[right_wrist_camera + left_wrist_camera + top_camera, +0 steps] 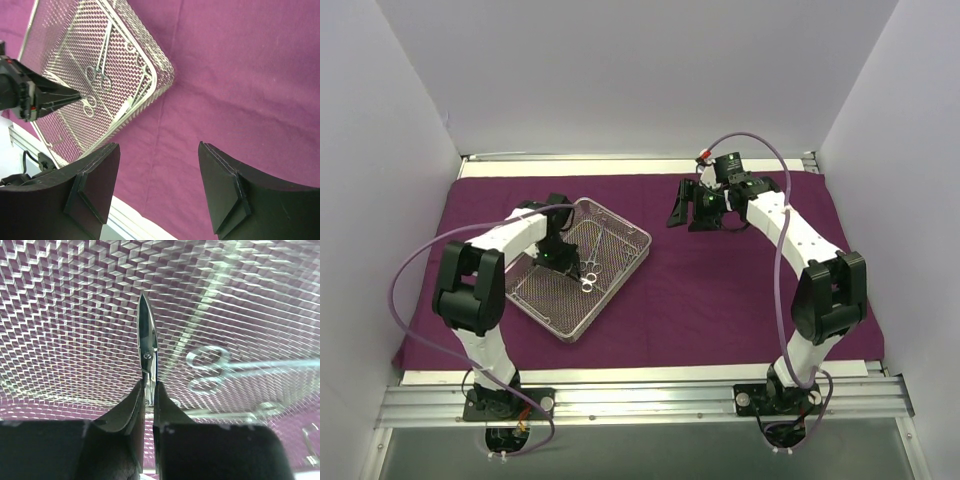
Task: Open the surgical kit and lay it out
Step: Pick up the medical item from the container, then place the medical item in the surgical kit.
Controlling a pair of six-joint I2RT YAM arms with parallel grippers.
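The dark purple cloth wrap (740,290) lies spread flat over the table. The silver wire-mesh tray (612,290) sits on its left half, turned at an angle. My left gripper (560,256) is down inside the tray. In the left wrist view it (150,387) is shut on a thin scissor-like instrument (148,335) whose pointed blades stick out past the fingertips. Other ring-handled instruments (207,371) lie on the mesh (75,315); they also show from above (588,275). My right gripper (686,210) is open and empty above bare cloth (240,75), to the right of the tray (159,80).
White walls close in the left, back and right sides. An aluminium rail (640,400) runs along the near edge, past the cloth's front hem. Purple cables loop off both arms. The right half of the cloth carries only my right arm.
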